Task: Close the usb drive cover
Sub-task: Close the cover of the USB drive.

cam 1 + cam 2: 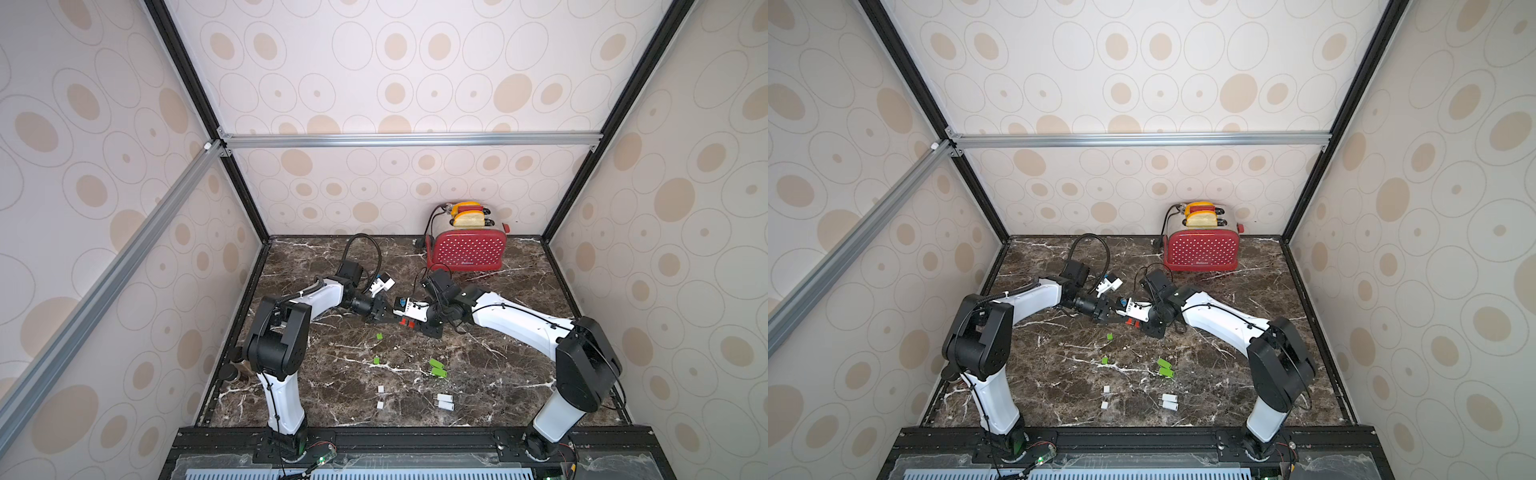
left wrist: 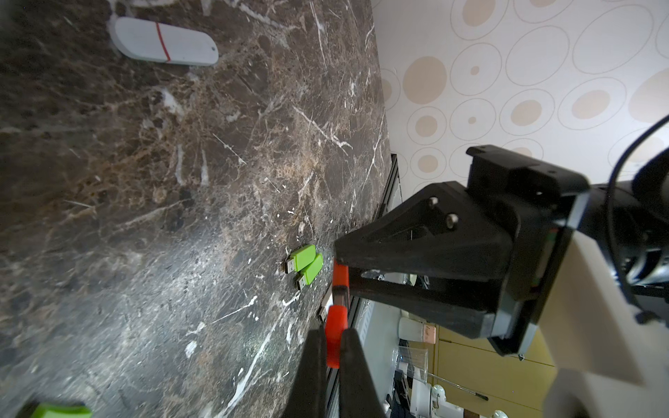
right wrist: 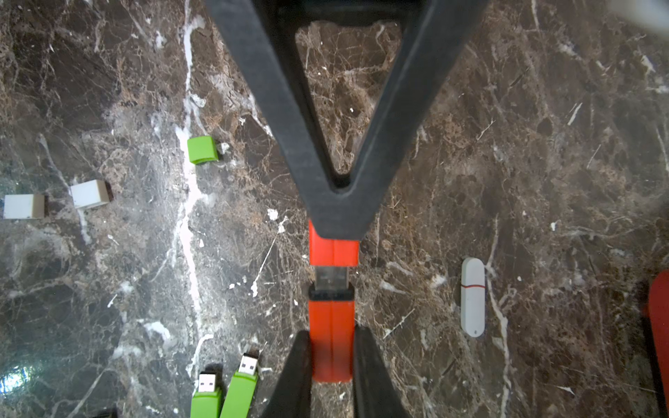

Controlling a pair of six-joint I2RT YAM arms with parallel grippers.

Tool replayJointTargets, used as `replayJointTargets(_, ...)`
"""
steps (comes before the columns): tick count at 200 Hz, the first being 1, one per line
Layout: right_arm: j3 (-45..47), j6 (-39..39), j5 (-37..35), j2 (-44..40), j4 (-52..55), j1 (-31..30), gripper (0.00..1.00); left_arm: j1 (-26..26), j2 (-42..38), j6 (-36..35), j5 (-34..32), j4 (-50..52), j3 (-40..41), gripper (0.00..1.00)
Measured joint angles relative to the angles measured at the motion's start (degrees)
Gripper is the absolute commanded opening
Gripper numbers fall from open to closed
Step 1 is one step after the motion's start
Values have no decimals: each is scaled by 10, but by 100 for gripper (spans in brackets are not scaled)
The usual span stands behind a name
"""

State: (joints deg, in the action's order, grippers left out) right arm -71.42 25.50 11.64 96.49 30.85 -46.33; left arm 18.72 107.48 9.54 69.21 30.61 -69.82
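A red usb drive is split between my two grippers above the dark marble table (image 1: 478, 374). My right gripper (image 3: 331, 331) is shut on the red drive body (image 3: 331, 343), whose metal plug (image 3: 331, 277) points at the cover. My left gripper (image 2: 333, 327) is shut on the red cover (image 2: 335, 340), which also shows in the right wrist view as the red cover (image 3: 333, 249). The plug's tip sits at the cover's mouth, and most of the plug is still bare. In both top views the grippers meet tip to tip at mid-table, the left gripper (image 1: 397, 319) facing the right gripper (image 1: 415, 325).
Two uncapped green drives (image 1: 438, 368), two green caps (image 1: 379, 336), two white caps (image 1: 380, 389) and two white drives (image 1: 444, 401) lie in front of the grippers. A closed white drive (image 3: 472, 296) lies nearby. A red toaster (image 1: 467, 247) stands at the back wall.
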Motion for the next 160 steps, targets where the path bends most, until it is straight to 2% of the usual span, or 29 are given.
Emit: replayJointTargets(160, -10, -17, -13, 9, 0, -10, 5, 15, 0, 6, -25, -5, -6, 0)
